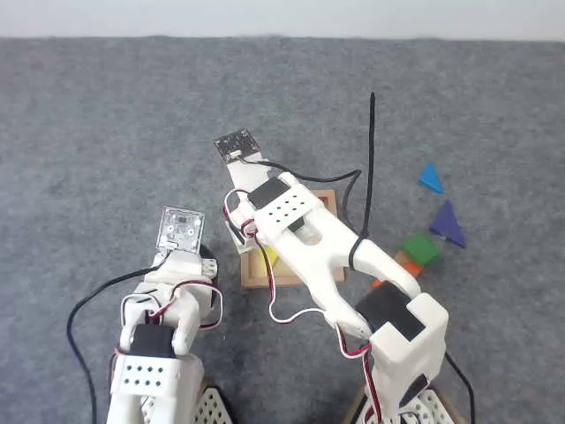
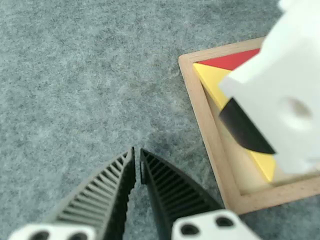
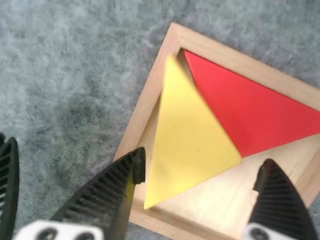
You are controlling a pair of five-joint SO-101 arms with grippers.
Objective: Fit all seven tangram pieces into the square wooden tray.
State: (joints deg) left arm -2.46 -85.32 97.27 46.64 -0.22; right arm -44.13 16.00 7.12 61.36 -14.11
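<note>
Right gripper (image 3: 202,162) is spread wide over the tray (image 3: 150,95), one finger at the tray's wall beside the yellow triangle (image 3: 190,140), the other out over bare wood, clear of it. Nothing is gripped. The yellow triangle sits inside the tray with one long side at an angle to that wall, and it meets the red triangle (image 3: 250,110) edge to edge. Whether the yellow one lies fully flat, I can't tell.

Over to the left gripper (image 2: 137,152): fingers pinched almost together, empty, hanging above the grey mat (image 2: 75,90) just beside the tray's outer wall.

Further out in the high view, four pieces lie loose on the mat on the right arm's side: a blue triangle (image 1: 431,177), a purple triangle (image 1: 448,223), a green piece (image 1: 421,248) and an orange piece (image 1: 408,266), partly tucked under that arm.
</note>
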